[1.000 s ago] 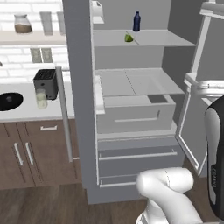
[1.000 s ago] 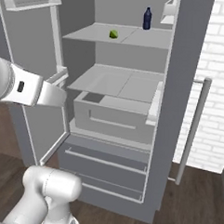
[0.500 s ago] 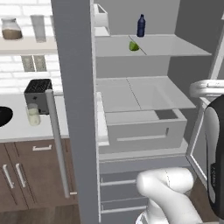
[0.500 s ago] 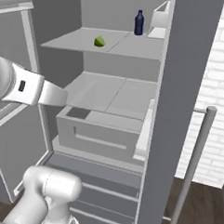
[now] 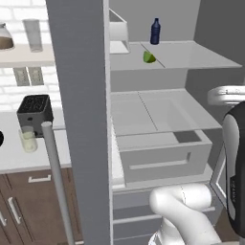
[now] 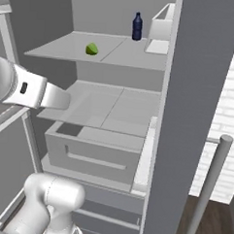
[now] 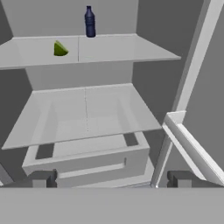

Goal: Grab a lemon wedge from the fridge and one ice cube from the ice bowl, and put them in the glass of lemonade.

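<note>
A: Lemon wedge (image 5: 149,57) location?
B: It sat on the upper shelf (image 5: 201,56) of the open fridge (image 5: 81,95), near a blue bottle (image 5: 155,31)

A: Gripper (image 7: 111,179)?
B: Jaws were wide apart, empty, facing the fridge drawer (image 7: 87,164)

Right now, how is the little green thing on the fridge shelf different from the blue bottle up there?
The lemon wedge is yellow-green; the bottle is dark blue. The lemon wedge is short and lies low on the shelf; the bottle stands tall and upright. The lemon wedge sits nearer the shelf's front; the bottle is farther back. Both rest on the same top shelf of the open fridge.
</note>
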You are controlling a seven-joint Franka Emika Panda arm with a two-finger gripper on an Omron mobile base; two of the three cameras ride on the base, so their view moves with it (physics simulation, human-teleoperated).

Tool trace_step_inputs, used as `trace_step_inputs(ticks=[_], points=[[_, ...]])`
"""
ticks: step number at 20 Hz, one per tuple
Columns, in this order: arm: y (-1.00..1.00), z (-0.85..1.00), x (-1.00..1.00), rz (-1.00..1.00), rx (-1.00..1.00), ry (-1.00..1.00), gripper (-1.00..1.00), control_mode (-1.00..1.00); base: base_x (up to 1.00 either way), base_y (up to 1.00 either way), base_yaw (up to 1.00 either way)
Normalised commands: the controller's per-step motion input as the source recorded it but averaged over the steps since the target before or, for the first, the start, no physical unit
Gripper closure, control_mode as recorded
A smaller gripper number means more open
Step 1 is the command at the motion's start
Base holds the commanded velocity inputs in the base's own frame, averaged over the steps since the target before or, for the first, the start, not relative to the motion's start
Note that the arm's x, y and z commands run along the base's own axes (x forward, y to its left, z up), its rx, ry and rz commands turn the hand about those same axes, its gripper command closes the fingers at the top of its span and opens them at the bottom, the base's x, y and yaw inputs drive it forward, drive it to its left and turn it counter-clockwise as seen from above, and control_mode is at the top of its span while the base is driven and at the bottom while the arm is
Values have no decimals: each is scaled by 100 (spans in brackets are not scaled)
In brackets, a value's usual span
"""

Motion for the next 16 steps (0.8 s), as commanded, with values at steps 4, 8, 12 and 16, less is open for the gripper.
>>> trace_step_inputs(ticks=[4, 8, 12, 16], points=[[0, 0, 0, 0, 0, 0, -100, 100, 23, 3, -1], [7, 12, -7, 0, 2, -16, -100, -100, 0, 0, 0], [21, 34, -58, 2, 2, -35, -100, -100, 0, 0, 0], [3, 30, -1, 18, 3, -5, -100, -100, 0, 0, 0]])
